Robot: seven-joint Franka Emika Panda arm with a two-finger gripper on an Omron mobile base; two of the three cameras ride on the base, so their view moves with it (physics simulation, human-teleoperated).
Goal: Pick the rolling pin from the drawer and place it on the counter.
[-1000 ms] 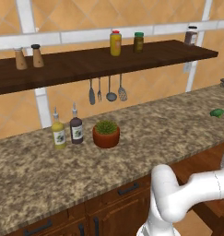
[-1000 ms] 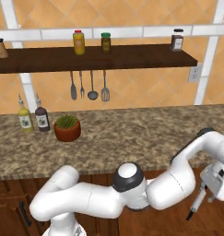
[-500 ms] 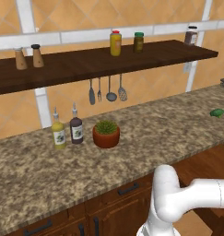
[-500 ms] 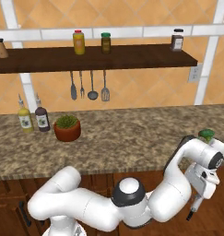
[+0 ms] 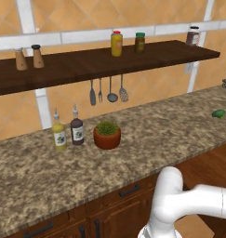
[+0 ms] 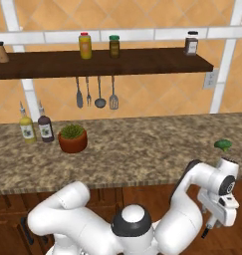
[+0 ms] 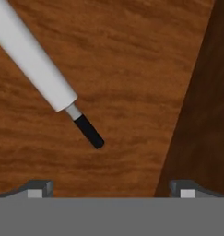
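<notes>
Down inside the drawer (image 7: 132, 69), seen from the hand view, one rolling pin (image 7: 35, 60) lies flat on the reddish-brown wooden floor. Its white barrel enters from the upper left corner and its long axis runs diagonally toward the lower right, ending in a short grey collar and a single black handle that points down and to the right. A darker wooden wall of the drawer rises along the right side of that view, well apart from the handle. The gripper (image 7: 111, 186) hangs above the wood with its two fingertips spread wide, one at each side of the lower edge, and nothing between them; the handle tip lies just ahead of the gap, not touching either finger.

From the right base view the gripper (image 6: 208, 232) hangs below the edge of the table (image 6: 142, 149), at the far right. On the table stand two bottles (image 6: 27, 128), one yellowish and one dark, side by side, and just beside them one potted plant (image 6: 72, 138). One small green vegetable (image 6: 222, 145) sits near the right end. Four utensils (image 6: 95, 92) hang in a row under the wall shelf (image 6: 102, 62), which carries three jars (image 6: 84, 45) and, in the left base view, two shakers (image 5: 28, 57).
</notes>
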